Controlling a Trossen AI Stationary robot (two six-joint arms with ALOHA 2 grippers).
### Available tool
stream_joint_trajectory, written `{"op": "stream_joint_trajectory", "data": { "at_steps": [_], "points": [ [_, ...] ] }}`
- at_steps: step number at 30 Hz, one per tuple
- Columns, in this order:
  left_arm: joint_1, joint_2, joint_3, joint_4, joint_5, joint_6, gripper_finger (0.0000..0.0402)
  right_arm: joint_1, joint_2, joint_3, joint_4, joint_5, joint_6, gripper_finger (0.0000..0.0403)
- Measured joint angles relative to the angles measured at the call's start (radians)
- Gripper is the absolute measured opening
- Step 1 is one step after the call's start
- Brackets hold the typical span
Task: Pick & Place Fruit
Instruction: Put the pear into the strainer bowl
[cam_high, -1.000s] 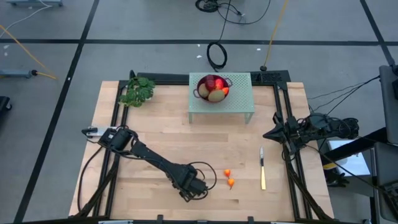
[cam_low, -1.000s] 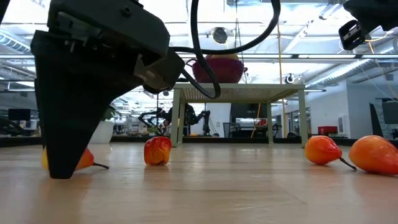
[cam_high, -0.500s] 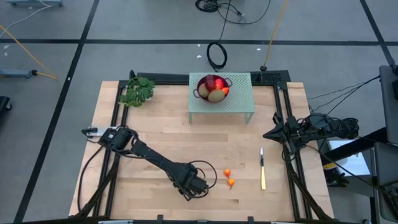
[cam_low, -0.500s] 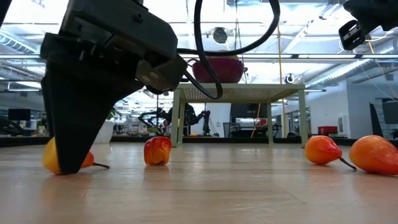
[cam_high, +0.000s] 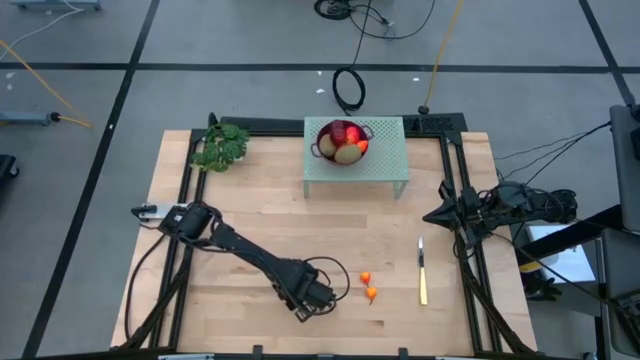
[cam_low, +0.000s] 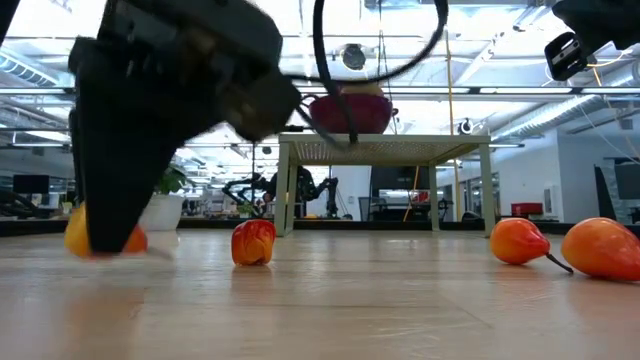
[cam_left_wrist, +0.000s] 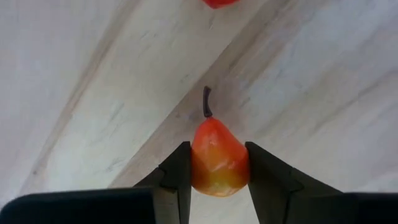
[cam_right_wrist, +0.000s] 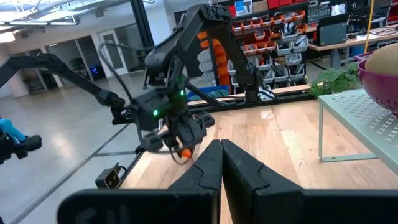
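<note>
My left gripper (cam_high: 318, 300) is near the table's front edge, shut on a tiny orange-red fruit (cam_left_wrist: 217, 163) with a dark stem; the fruit also shows in the low view (cam_low: 78, 236). Two more tiny orange-red fruits (cam_high: 366, 278) (cam_high: 371, 293) lie on the table just right of it. A dark red bowl (cam_high: 343, 140) holding larger fruit stands on a pale green stand (cam_high: 392, 168) at the far middle. My right gripper (cam_high: 432, 215) waits shut at the table's right edge. My left gripper pinches the tiny fruit by the two sides of its wide body (cam_left_wrist: 198, 169) between its two fingers. The fingers come from above, slanting down. The fruit sits a little clear of the table, its stem (cam_left_wrist: 207, 102) pointing away from the gripper.
A slim yellowish knife (cam_high: 422, 272) lies on the table at the right. A leafy green plant stands in a white pot at the far left corner. In the low view three small fruits (cam_low: 253, 242) (cam_low: 518, 241) (cam_low: 603, 248) rest on the table.
My left gripper has gone up a little with the tiny fruit, which was resting on the table and now hangs just clear of it.
</note>
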Motion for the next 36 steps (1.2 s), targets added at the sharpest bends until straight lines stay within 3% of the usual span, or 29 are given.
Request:
{"op": "stream_joint_trajectory", "data": {
  "at_steps": [7,15,20,23,32,36],
  "points": [
    [0.035,-0.135,0.000,-0.099,-0.093,-0.001,0.0117,0.000,0.000,0.000,0.000,0.000,0.000,0.0004],
    [0.144,-0.383,0.000,-0.100,-0.409,0.025,0.0117,0.000,0.000,0.000,0.000,0.000,0.000,0.0004],
    [0.253,-0.526,0.001,-0.072,-0.615,0.139,0.0117,0.000,0.000,0.000,0.000,0.000,0.000,0.0004],
    [0.335,-0.579,0.001,-0.013,-0.688,0.258,0.0117,0.000,0.000,0.000,0.000,0.001,0.000,0.0004],
    [0.549,-0.589,0.001,0.383,-0.669,0.743,0.0117,0.000,0.000,0.000,0.000,0.001,0.000,0.0004],
    [0.629,-0.573,0.001,0.485,-0.622,0.885,0.0117,0.000,0.000,0.000,0.000,0.001,0.000,0.0004]
  ]
}}
